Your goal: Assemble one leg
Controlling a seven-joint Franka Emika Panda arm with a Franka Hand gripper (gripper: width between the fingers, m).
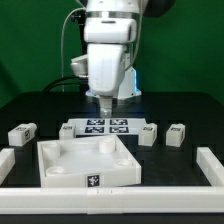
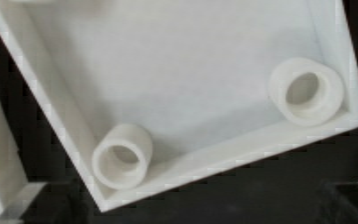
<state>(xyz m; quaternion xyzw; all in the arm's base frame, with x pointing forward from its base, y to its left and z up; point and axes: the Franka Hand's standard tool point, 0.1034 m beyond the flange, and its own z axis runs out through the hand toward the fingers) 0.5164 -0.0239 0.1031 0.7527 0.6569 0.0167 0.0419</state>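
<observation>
The pincer (image 1: 105, 101) is being held pointing down over the counter (image 1: 190, 112). Its opening cannot be told from either view, and nothing is being seen carried between the jaws.

Directly beneath the pincer, the wrist view is being filled by the floor of the large square panel (image 2: 176, 70), with two round corner sockets (image 2: 306, 90) (image 2: 123, 156) being shown empty. In the exterior view the panel (image 1: 60, 168) is being seen below the pincer and on its near side. The marker board (image 1: 100, 127) is lying just beyond the panel's far rim, almost under the pincer.

No leg is being reached at present. The leg nearest the pincer (image 1: 147, 135) is lying low on the counter, off toward the exterior view's right of the pincer, just beside the marker board's end. A second leg (image 1: 177, 135) is lying farther out on that same side. A third leg (image 1: 22, 133) is lying farthest, well apart toward the exterior view's left.

The coming move is being judged to turn on a sideways shift toward the exterior view's right, followed by a descent. The long axis of that nearest leg is too small to be told.
</observation>
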